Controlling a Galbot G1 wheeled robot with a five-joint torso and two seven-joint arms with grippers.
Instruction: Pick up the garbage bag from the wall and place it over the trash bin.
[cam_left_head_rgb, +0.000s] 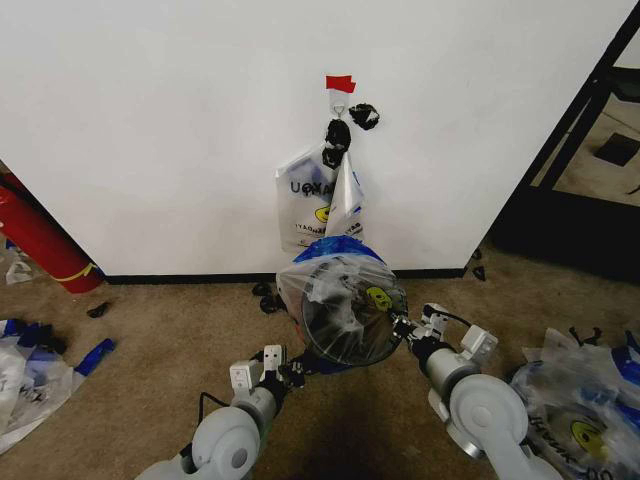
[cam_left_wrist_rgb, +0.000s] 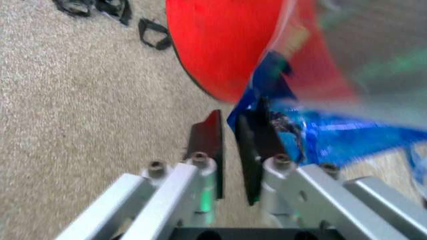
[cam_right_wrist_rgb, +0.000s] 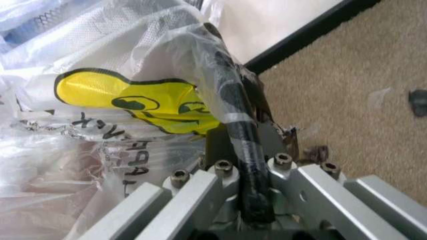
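Observation:
The garbage bag (cam_left_head_rgb: 345, 275), see-through with blue handles and a yellow logo (cam_right_wrist_rgb: 133, 102), is stretched over the mouth of the small red trash bin (cam_left_head_rgb: 340, 330), which stands on the carpet just before the white wall (cam_left_head_rgb: 150, 120). My right gripper (cam_left_head_rgb: 405, 328) (cam_right_wrist_rgb: 237, 125) is at the bin's right side, shut on bag plastic and the black rim. My left gripper (cam_left_head_rgb: 292, 366) (cam_left_wrist_rgb: 227, 116) is low at the bin's left side by its red outer wall (cam_left_wrist_rgb: 220, 45). Its fingers stand a narrow gap apart with carpet showing between, and blue bag plastic (cam_left_wrist_rgb: 320, 135) lies beside one finger.
On the wall, a hook (cam_left_head_rgb: 338, 100) under red tape (cam_left_head_rgb: 340, 82) holds other printed bags (cam_left_head_rgb: 310, 205) and black knotted lumps (cam_left_head_rgb: 338, 135). A big red cylinder (cam_left_head_rgb: 40, 240) leans at the left. More bags lie on the floor at the left (cam_left_head_rgb: 25, 375) and right (cam_left_head_rgb: 585, 410). A black frame (cam_left_head_rgb: 580, 130) stands at the right.

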